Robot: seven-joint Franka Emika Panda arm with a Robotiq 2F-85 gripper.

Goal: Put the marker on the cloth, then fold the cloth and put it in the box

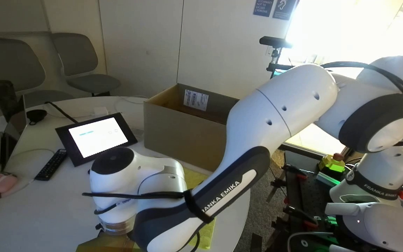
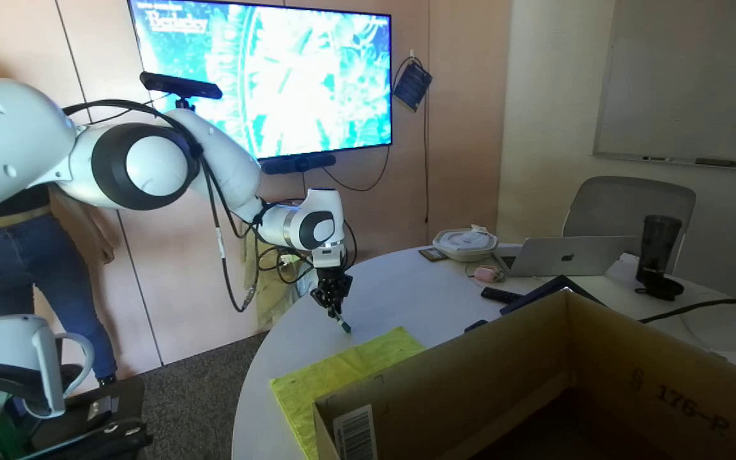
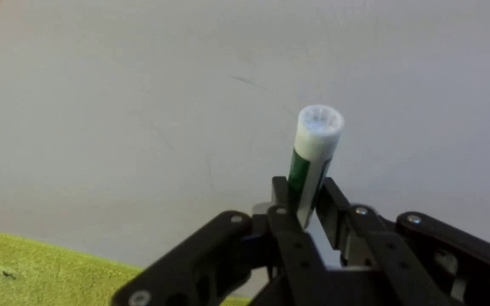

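In an exterior view, the white jointed robot arm (image 2: 151, 167) with dark joint covers is stretched out from the left edge towards the round white table (image 2: 390, 300), and its last part is bent downward, so that the wrist is held almost vertical above the table. In an exterior view, the smooth white forearm (image 1: 254, 126) is slanted from the upper right down to the lower middle, and part of the table is hidden by it. The black two-fingered gripper (image 3: 304, 193) is pointed down, and by it the slim white and green marker (image 3: 312, 165) is pinched between the fingertips. The marker is held tilted, its hollow white end being turned to the wrist camera and its dark green end being directed downward; whether the table is touched by this lower end cannot be told. The thin yellow-green fabric cloth (image 2: 342, 370) is spread on the table near the marker, and in the wrist view its edge is seen at the lower left, while the marker is seen against the white table. The large open-topped brown cardboard box (image 1: 184, 134) is placed just beside the cloth, and on its inner wall a white printed label (image 1: 196, 99) is seen.
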